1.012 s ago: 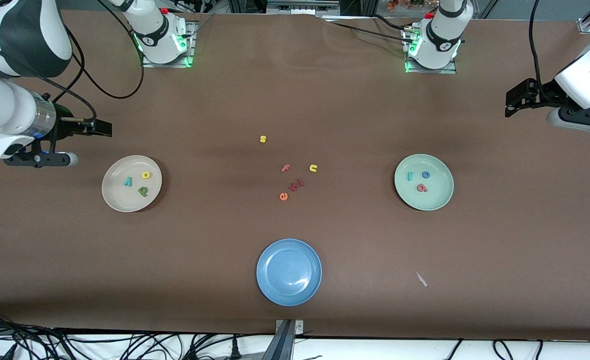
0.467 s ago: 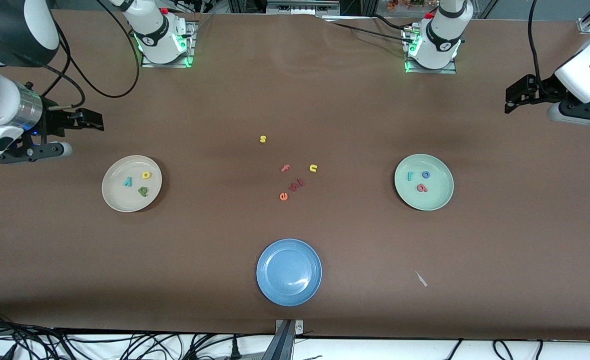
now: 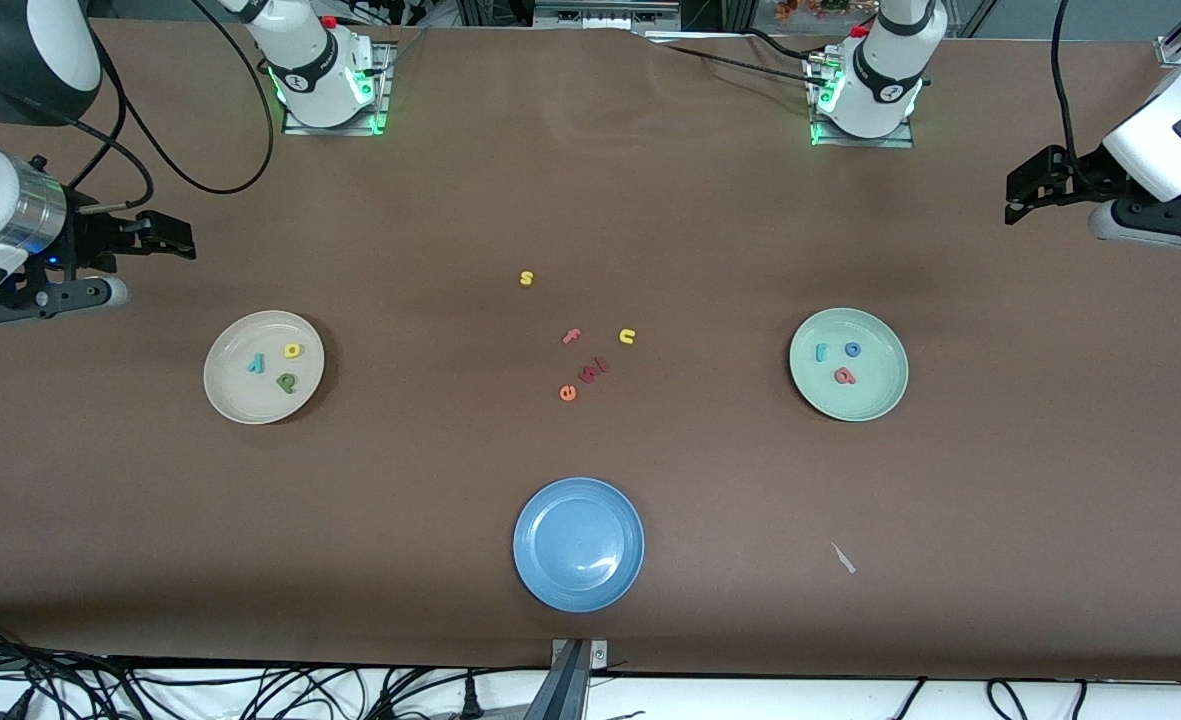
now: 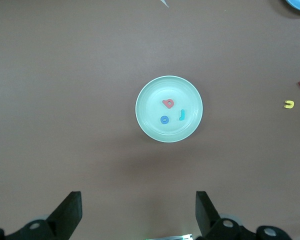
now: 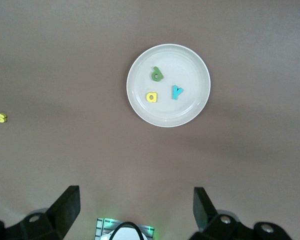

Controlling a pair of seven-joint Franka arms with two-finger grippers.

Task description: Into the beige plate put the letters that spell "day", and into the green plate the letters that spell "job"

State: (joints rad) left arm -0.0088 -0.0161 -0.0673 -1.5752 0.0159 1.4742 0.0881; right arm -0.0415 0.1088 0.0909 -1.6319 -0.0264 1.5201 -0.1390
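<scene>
Pincers open; three letters per plate.

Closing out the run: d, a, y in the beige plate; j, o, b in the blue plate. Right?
Not quite. The j, o and b lie in the green plate, as the front view shows; the blue plate holds nothing. The d, a, y are in the beige plate.

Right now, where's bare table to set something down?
Bare: between beige plate and the loose letters; between those and green plate; either side of blue plate. Crowded: table middle, around the loose letters.
</scene>
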